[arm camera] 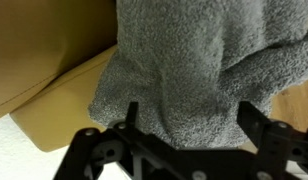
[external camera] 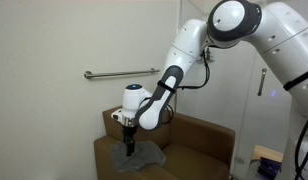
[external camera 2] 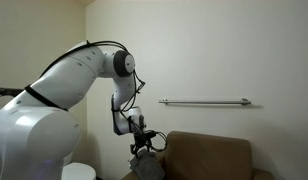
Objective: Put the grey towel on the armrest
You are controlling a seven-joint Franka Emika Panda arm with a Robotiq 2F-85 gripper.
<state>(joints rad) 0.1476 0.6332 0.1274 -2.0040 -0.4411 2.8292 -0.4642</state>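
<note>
My claw hangs low over the brown armchair, fingers spread wide, a bunched fold of the grey towel standing between them. The towel lies heaped on the armrest, directly beneath me, one corner draping over its edge.

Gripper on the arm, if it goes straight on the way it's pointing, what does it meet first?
The grey towel. The gripper points down at it, open, with the cloth bunched between its fingers. Whether the fingers touch the cloth is unclear. The brown couch lies under the towel.
</note>
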